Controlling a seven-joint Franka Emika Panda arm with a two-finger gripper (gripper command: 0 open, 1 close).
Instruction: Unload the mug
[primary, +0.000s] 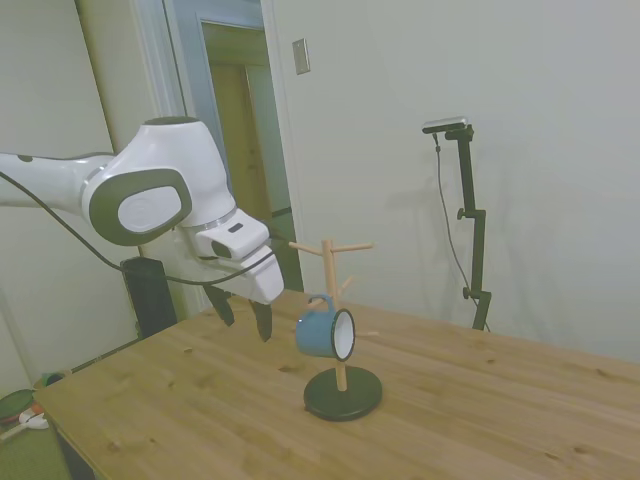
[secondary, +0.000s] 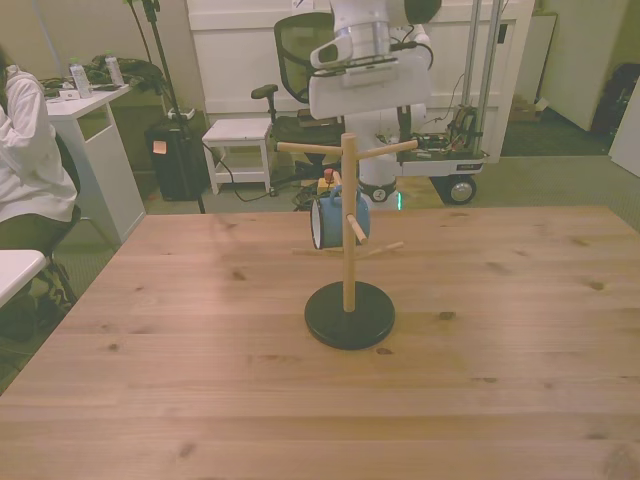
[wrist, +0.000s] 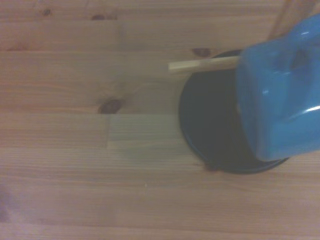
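The small blue enamel-style mug (primary: 325, 334) with a white inside and thin dark rim hangs by its blue loop handle from a peg of the wooden peg stand (primary: 340, 330), which rises from a black round base (primary: 343, 392) on the wooden table (primary: 480, 410). The mug lies on its side in the air, its open mouth turned sideways; the white interior shows nothing in it. In the front view the mug (secondary: 338, 221) sits on the stand's far side, partly behind the upright post (secondary: 348, 225), with a short peg crossing in front of it. The white arm's two-finger gripper (primary: 242, 314) hovers above the table just beside the mug, apart from it, holding nothing, its 2 dark fingers pointing down with a clear gap between them. From the wrist camera the mug (wrist: 280, 90) appears as a large blurred blue shape over the black base (wrist: 215, 125), with 1 pale peg (wrist: 202, 65) jutting out beside it. A person in a white top (secondary: 30, 160) sits at a desk at the front view's left.
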